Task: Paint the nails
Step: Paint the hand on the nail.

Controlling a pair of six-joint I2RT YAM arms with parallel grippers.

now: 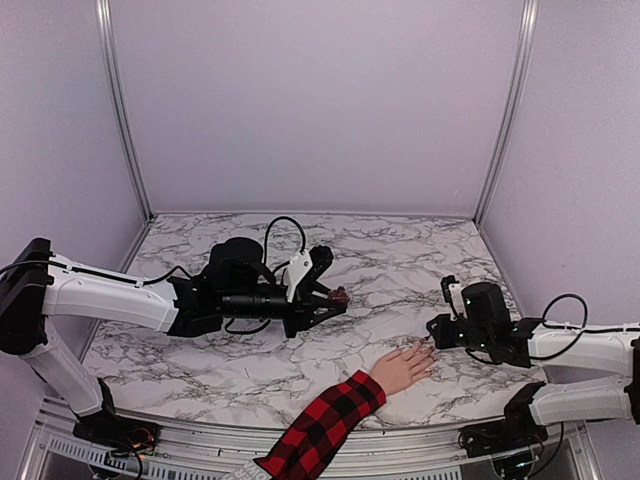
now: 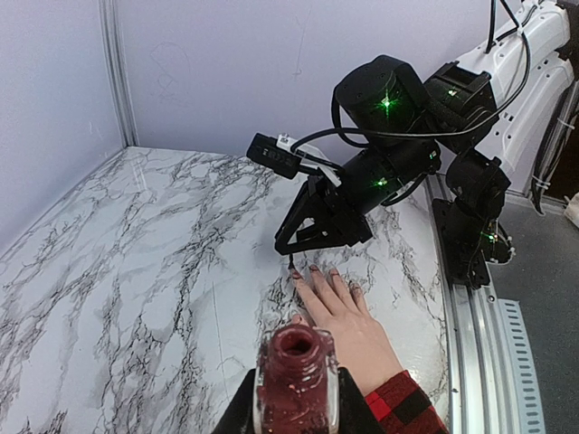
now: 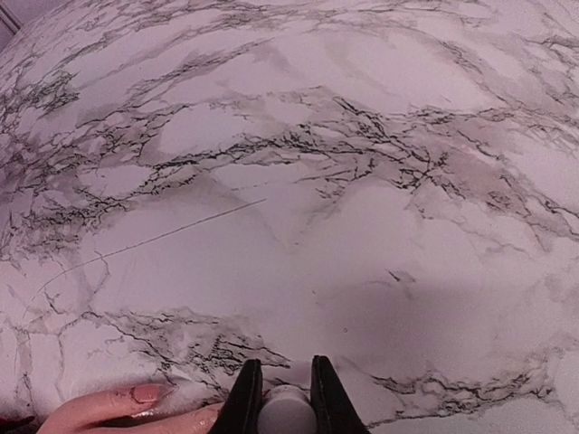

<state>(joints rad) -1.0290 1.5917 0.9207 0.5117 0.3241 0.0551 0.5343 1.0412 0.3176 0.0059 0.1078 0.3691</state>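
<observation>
A pale hand [image 1: 405, 367] with a red-and-black plaid sleeve [image 1: 322, 428] lies palm down near the table's front edge. Its tiny nails [image 2: 313, 268] look reddish in the left wrist view. My left gripper [image 1: 338, 300] is shut on an open dark-red polish bottle [image 2: 297, 362], held above the table left of the hand [image 2: 348, 321]. My right gripper [image 1: 432, 326] is shut on the white cap [image 3: 287, 414], and its thin brush tip [image 2: 294, 268] sits at the fingertips. One finger with a pinkish nail [image 3: 145, 393] shows beside the right gripper [image 3: 286, 380].
The marble table [image 1: 400, 270] is walled in pale purple at the back and both sides. A metal rail [image 2: 470, 325] runs along the table's front edge beside the right arm's base [image 2: 475, 226].
</observation>
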